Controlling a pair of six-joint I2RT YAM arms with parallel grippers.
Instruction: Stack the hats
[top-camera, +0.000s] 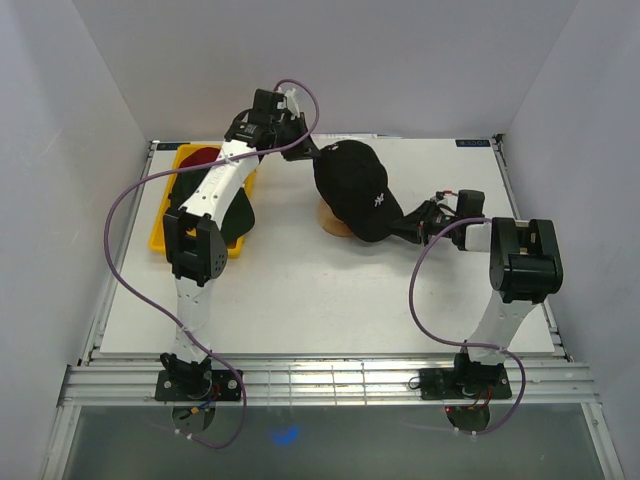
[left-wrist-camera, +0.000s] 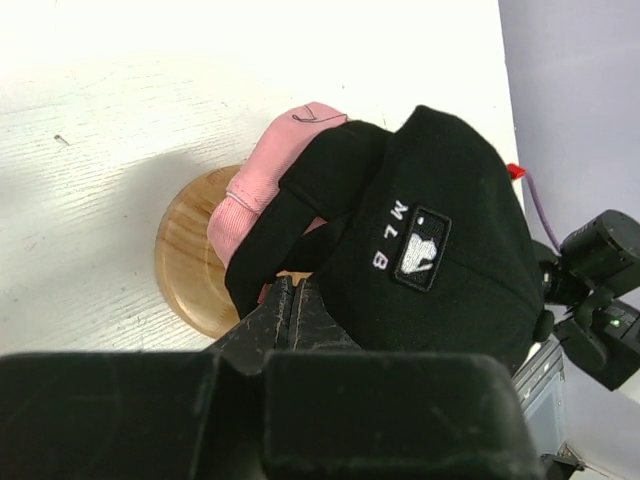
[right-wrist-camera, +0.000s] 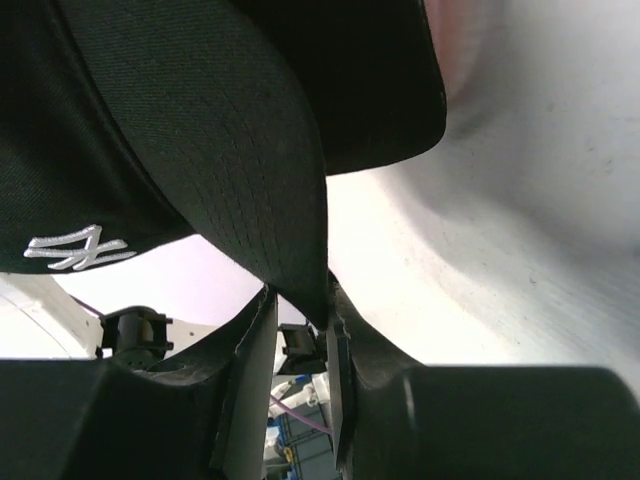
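On the wooden stand (top-camera: 333, 226): a black cap (top-camera: 350, 180) sits mid-counter, crown up, its brim pointing toward the right arm.
Counter (top-camera: 300, 300): white, with the stand near its middle and a yellow tray (top-camera: 160, 238) at its left edge.
Tray contents: a red cap (top-camera: 200, 155) at the far end and a dark green cap (top-camera: 238, 215) nearer, both partly hidden by the left arm.
Only in the top view: the tray and its 2 caps, plus both arms meeting the black cap from opposite sides.
Only in the left wrist view: a pink cap (left-wrist-camera: 262, 195) lies under the black one, its edge showing over the round wooden top; a small white-and-black patch (left-wrist-camera: 420, 250) lettered MLB sits on the black cap's rear.
Only in the right wrist view: the brim's (right-wrist-camera: 250, 150) underside is dark woven cloth, curved, with a white stitched logo (right-wrist-camera: 78, 248) on the crown beside it.
Left claw (left-wrist-camera: 293, 295): fingers pressed together at the black cap's rear hem; whether cloth is nipped between them cannot be told.
Right claw (right-wrist-camera: 300, 300): narrow, its 2 fingers clamped on the edge of the black cap's brim.
Black cap's look: plain black fabric, rounded crown, white front logo also visible from above.
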